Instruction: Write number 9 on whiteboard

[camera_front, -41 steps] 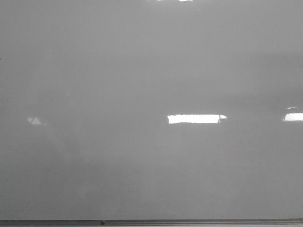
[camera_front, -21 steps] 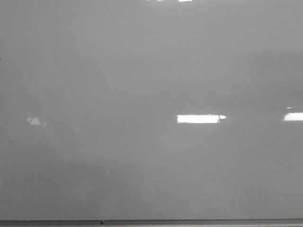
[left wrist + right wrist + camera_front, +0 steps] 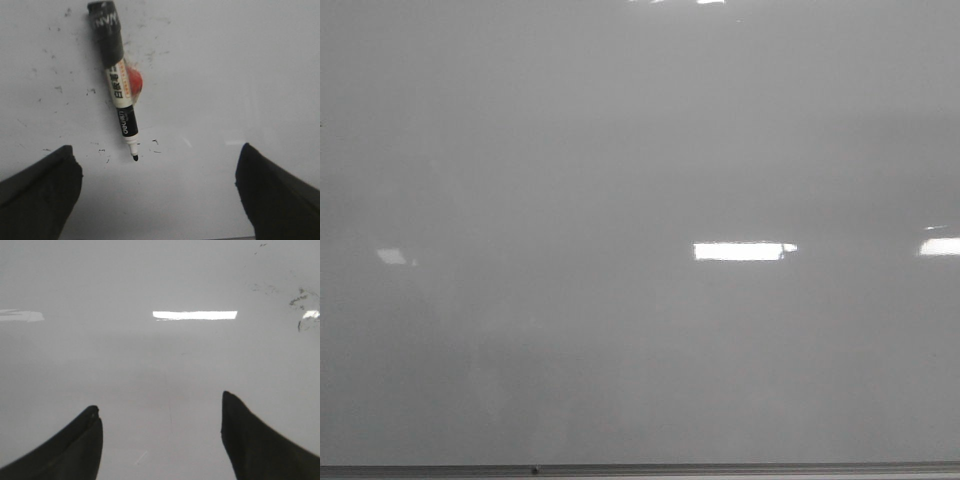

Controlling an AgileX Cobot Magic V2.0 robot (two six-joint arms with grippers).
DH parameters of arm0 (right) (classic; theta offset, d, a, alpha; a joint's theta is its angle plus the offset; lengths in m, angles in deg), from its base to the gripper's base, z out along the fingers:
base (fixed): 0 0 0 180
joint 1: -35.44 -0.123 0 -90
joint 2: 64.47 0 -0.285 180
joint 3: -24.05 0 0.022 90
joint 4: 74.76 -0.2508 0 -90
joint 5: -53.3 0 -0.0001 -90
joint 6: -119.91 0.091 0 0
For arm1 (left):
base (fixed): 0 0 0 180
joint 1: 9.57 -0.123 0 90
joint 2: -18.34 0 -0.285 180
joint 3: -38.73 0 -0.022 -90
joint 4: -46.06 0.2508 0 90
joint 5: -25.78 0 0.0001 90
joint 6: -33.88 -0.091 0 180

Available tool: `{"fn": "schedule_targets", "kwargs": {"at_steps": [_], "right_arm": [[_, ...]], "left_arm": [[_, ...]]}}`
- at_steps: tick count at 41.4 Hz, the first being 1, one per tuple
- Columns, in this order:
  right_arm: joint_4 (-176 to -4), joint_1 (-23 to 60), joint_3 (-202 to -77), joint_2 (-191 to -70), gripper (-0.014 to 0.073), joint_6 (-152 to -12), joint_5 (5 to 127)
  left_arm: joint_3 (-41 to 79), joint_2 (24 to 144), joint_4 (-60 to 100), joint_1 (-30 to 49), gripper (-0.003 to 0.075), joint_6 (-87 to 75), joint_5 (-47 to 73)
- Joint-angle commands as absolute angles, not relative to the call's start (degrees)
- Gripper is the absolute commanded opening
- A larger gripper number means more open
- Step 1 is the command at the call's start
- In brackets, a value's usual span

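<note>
Left tool (image 3: 157,192) agape above marker (image 3: 116,82)

The whiteboard (image 3: 620,150) fills the front view as a glossy grey-white flat surface; a thin metal strip runs along its 6 o'clock edge; bright rectangular light reflections sit right of centre and at the 3 o'clock edge, with a fainter patch toward 9 o'clock; no marker line shows anywhere on it in this view, so the number 9 is not yet drawn. In the right wrist view the whiteboard (image 3: 160,370) is likewise glossy and bare over most of its face, with faint dark smudges toward the 2 o'clock corner. In the left wrist view the surface (image 3: 240,75) carries small scattered black specks.
</note>
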State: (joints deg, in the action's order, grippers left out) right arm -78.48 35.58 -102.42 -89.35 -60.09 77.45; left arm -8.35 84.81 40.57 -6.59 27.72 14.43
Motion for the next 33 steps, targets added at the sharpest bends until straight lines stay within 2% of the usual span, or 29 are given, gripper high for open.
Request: {"fn": "schedule_targets", "kwargs": {"at_steps": [1, 11, 24, 29, 33], "right_arm": [[-78.0, 36.0, -104.2, -90.4, 0.0526, -60.1, 73.3], [-78.0, 36.0, -104.2, -90.4, 0.0526, -60.1, 73.3], [-78.0, 36.0, -104.2, -90.4, 0.0526, -60.1, 73.3], [-78.0, 36.0, -104.2, -90.4, 0.0526, -60.1, 73.3], [-78.0, 36.0, -104.2, -90.4, 0.0526, -60.1, 73.3]], "left_arm": [[-5.5, 90.0, 39.5, -7.8, 0.0608, 28.4, 22.2], [-5.1, 102.7, 39.5, -7.6, 0.0608, 28.4, 35.5], [-5.1, 109.8, 39.5, -7.6, 0.0606, 28.4, 42.7], [-5.1, 110.5, 39.5, -7.6, 0.0546, 28.4, 43.1], [-5.1, 110.7, 39.5, -7.6, 0.0448, 28.4, 43.1]]}}
